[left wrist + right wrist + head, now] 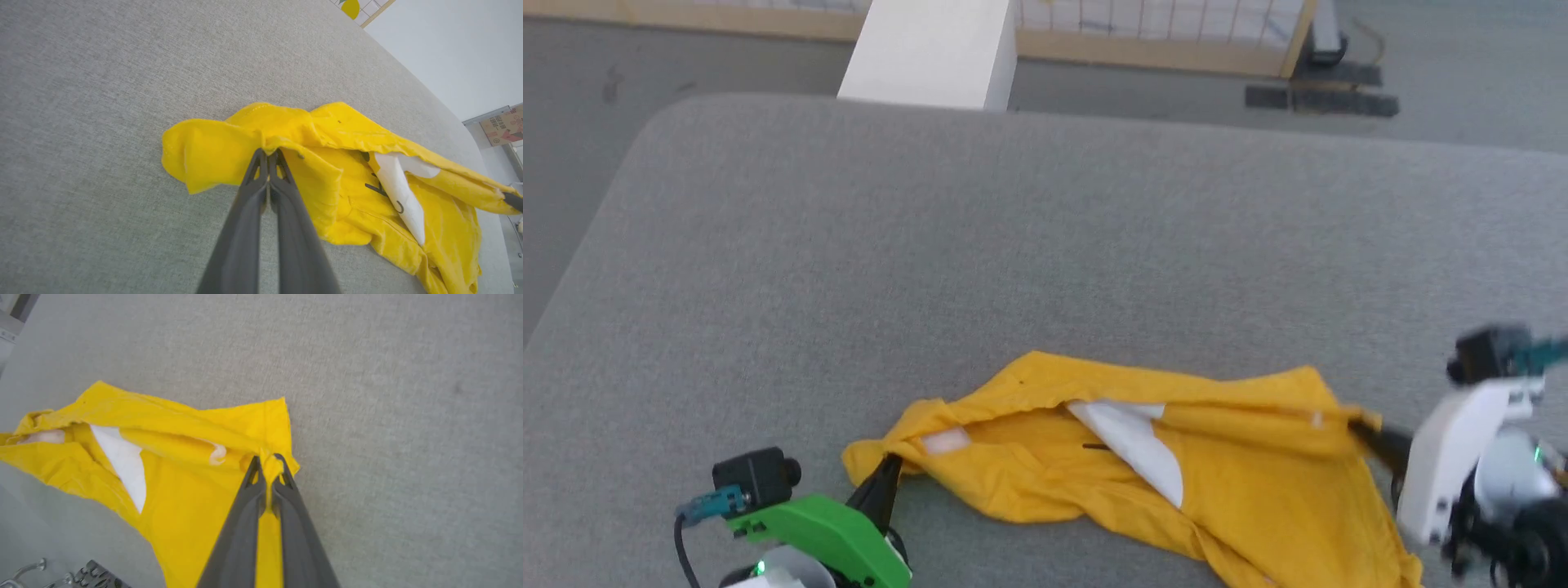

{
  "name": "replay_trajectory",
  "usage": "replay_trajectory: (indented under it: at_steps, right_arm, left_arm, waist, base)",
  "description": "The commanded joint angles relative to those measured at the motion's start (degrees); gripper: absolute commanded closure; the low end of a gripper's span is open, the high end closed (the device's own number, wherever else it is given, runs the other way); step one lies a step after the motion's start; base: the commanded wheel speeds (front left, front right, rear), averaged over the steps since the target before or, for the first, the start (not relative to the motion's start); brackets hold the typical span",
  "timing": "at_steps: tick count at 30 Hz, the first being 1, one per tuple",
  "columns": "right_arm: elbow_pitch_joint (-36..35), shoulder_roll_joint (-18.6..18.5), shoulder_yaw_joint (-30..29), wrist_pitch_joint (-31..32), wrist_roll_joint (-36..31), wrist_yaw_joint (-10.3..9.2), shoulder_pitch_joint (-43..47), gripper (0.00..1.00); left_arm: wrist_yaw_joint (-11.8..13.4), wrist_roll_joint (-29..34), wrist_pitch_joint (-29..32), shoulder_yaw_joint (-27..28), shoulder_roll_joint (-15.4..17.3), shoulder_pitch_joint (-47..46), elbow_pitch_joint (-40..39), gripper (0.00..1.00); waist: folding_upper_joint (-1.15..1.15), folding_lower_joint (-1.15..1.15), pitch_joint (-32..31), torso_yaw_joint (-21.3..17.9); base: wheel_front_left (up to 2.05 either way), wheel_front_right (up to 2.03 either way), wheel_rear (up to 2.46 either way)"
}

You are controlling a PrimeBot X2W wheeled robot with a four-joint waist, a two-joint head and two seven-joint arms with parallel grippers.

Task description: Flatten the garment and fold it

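The garment (1143,457), a mustard-yellow T-shirt with a white patch and thin black strokes, lies crumpled near the front edge of the grey table (1045,245). My left gripper (889,465) is shut on its left end; in the left wrist view the fingers (261,192) pinch a fold of the garment (327,163). At the right end, my right gripper (1364,429) is shut on the cloth, and in the right wrist view its fingertips (254,473) clamp a bunched corner of the garment (184,490). The cloth still lies on the table between both grips.
The grey padded table runs far back and to both sides of the shirt. A white post (931,49) stands behind its far edge, with a wooden-framed mesh panel (1160,33) and grey floor beyond. A cardboard box (504,124) sits off the table's end.
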Motion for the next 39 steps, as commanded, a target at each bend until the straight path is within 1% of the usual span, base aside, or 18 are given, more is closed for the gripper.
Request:
replay_trajectory:
  at_steps: [1,4,7,10,12,14,17,21,23,26,29,31,32,35,39]
  right_arm:
    - [-1.7,1.4,-0.6,1.2,1.1,-0.06,2.9,1.0]
    - [-5.4,4.4,-2.6,4.4,3.3,-0.06,10.1,1.0]
    - [-8.3,6.3,-3.7,6.7,5.6,-0.06,13.0,1.0]
    - [-10.1,6.7,-4.2,7.6,6.9,-0.06,10.8,1.0]
    - [-10.5,5.9,-4.5,7.9,7.5,-0.06,6.9,1.0]
    - [-10.5,4.6,-4.8,8.2,7.6,-0.06,1.7,1.0]
    - [-8.9,2.6,-5.3,9.5,7.2,-0.06,-8.4,1.0]
    - [-3.4,1.1,-6.3,11.2,4.9,-0.06,-23.4,1.0]
    - [-0.2,1.0,-6.7,11.7,2.8,-0.06,-30.8,1.0]
    - [5.1,0.7,-6.4,10.9,-1.1,-0.06,-41.2,1.0]
    - [11.0,1.5,-6.0,8.3,-4.7,-0.06,-52.2,1.0]
    - [14.7,2.8,-6.4,5.4,-7.0,-0.06,-58.5,1.0]
    - [16.1,3.4,-6.5,4.1,-8.0,-0.06,-61.4,1.0]
    - [21.0,5.5,-7.9,-1.4,-11.4,-0.06,-70.4,1.0]
    - [26.9,7.5,-9.7,-8.2,-14.6,-0.06,-79.6,1.0]
  left_arm:
    - [0.3,-0.2,-0.4,0.2,0.4,1.1,-0.2,1.0]
    - [0.3,-0.7,-0.6,0.2,0.5,2.6,-0.4,1.0]
    - [-0.3,-1.7,-1.4,1.2,0.4,3.5,-1.1,1.0]
    - [-1.9,-2.9,-1.5,2.4,0.8,2.0,-1.9,1.0]
    - [-3.0,-2.3,-0.4,3.0,2.7,-0.9,-1.6,1.0]
    - [-4.4,-2.9,0.5,4.2,3.7,-5.1,-2.1,1.0]
    - [-5.6,-1.3,3.1,5.5,7.2,-13.8,-1.2,1.0]
    - [-7.2,1.5,7.2,5.8,10.8,-27.8,3.5,1.0]
    - [-7.9,2.9,8.8,5.7,11.6,-35.3,6.7,1.0]
    - [-7.9,5.0,10.4,5.7,11.9,-46.3,11.9,1.0]
    - [-7.0,7.9,11.2,5.8,12.2,-57.9,17.1,1.0]
    - [-6.5,9.9,10.6,5.8,12.0,-65.0,20.3,1.0]
    - [-6.4,11.5,10.5,5.4,12.5,-68.1,21.5,1.0]
    - [-6.0,15.5,8.4,4.7,12.5,-77.8,26.0,1.0]
    - [-5.8,19.3,3.7,4.5,12.0,-87.3,30.1,1.0]
  waist:
    - [0.0,0.0,-6.5,-4.7]
    - [0.0,0.0,-7.9,-5.1]
    - [0.0,0.0,-7.9,-5.8]
    - [0.0,0.0,-7.2,-6.2]
    - [0.0,0.0,-6.7,-6.3]
    - [0.0,0.0,-5.9,-6.3]
    - [0.0,0.0,-4.7,-6.5]
    - [0.0,0.0,-2.2,-6.5]
    - [0.0,0.0,-0.2,-6.6]
    - [0.0,0.0,3.0,-6.9]
    - [0.0,0.0,7.3,-7.7]
    - [0.0,0.0,9.9,-8.3]
    - [0.0,0.0,11.3,-8.8]
    - [0.0,0.0,15.2,-9.8]
    - [0.0,0.0,19.4,-10.9]
  base:
    - [0.0,0.0,0.0]
    - [0.0,0.0,0.0]
    - [0.0,0.0,0.0]
    - [0.0,0.0,0.0]
    - [0.0,0.0,0.0]
    - [0.0,0.0,0.0]
    - [0.0,0.0,0.0]
    - [0.0,0.0,0.0]
    - [0.0,0.0,0.0]
    - [0.0,0.0,0.0]
    - [0.0,0.0,0.0]
    - [0.0,0.0,0.0]
    - [0.0,0.0,0.0]
    - [0.0,0.0,0.0]
    - [0.0,0.0,0.0]
